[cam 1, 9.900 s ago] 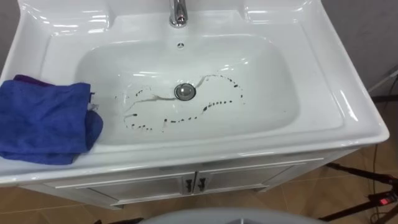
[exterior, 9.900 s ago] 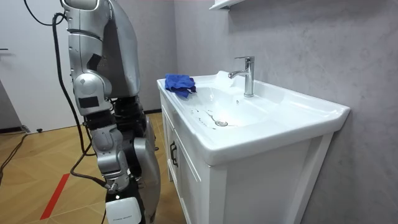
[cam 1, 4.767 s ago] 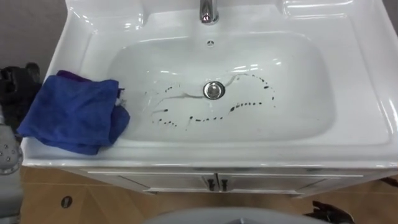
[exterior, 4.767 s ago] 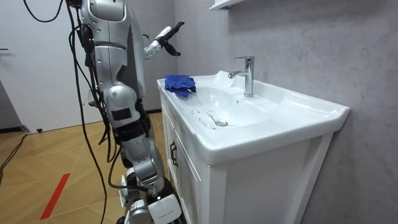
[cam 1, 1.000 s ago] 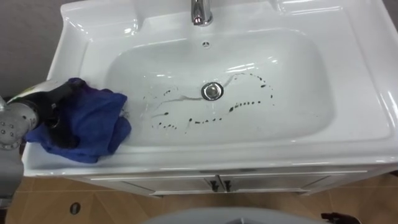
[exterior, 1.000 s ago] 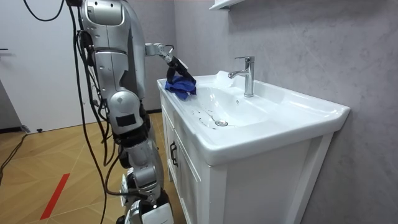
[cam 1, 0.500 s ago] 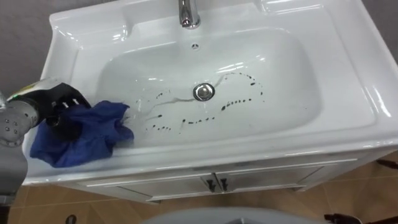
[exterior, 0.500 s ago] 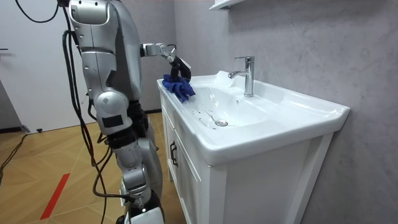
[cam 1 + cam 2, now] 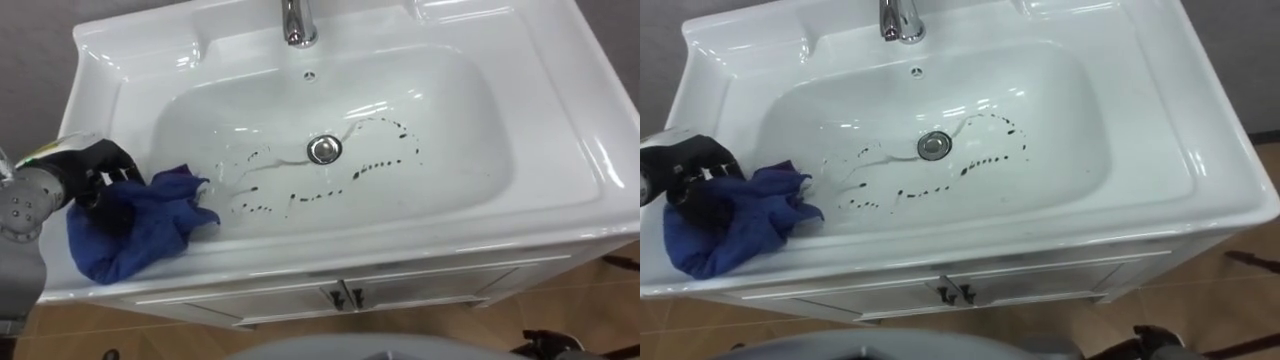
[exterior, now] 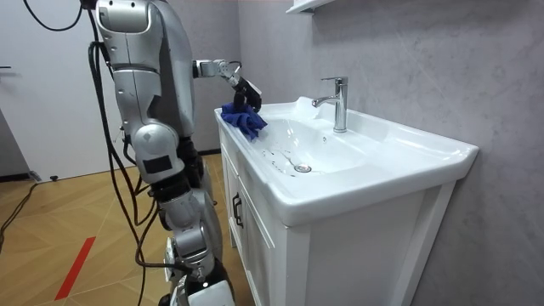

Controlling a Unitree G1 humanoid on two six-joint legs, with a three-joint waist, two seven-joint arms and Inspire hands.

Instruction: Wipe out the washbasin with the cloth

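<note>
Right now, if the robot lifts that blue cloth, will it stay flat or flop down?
It will probably flop: the blue cloth lies bunched and creased where the left hand grips it. It looks thin, so likely light. On the glossy basin rim it should slide easily when pushed.

We see a white basin worktop on a white cabinet. A crumpled blue cloth lies at its left edge by the front corner. Dark stains ring the drain, and the faucet stands at the back edge.
</note>
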